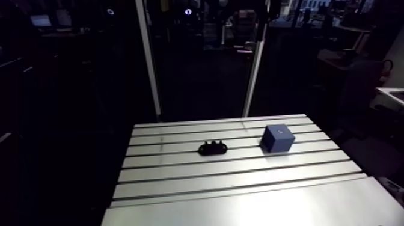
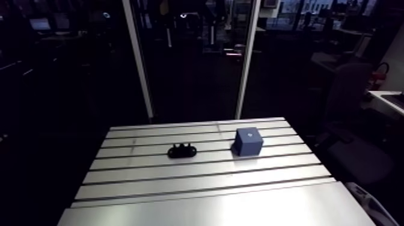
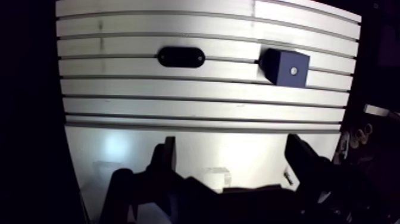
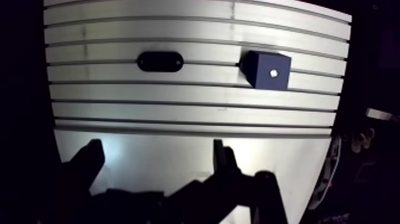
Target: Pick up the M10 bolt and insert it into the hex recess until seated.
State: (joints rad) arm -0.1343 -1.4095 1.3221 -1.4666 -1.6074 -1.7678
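Note:
A dark blue cube (image 1: pixel 277 138) stands on the slotted table (image 1: pixel 240 180) toward the far right, with a small bright spot (image 3: pixel 293 70) on its upper face. To its left lies a low black oblong piece (image 1: pixel 213 148) with small knobs sticking up; I cannot tell a bolt apart on it. In the wrist view my gripper (image 3: pixel 231 156) hangs high over the table's near part, open, with nothing between its fingers (image 3: pixel 164 156). Both objects lie well ahead of it, and it does not show in the arm view.
Two white upright posts (image 1: pixel 148 60) rise behind the table's far edge. A smooth plate (image 1: pixel 252 210) forms the near part of the table, in front of the slotted part. The table's right edge lies close to the cube.

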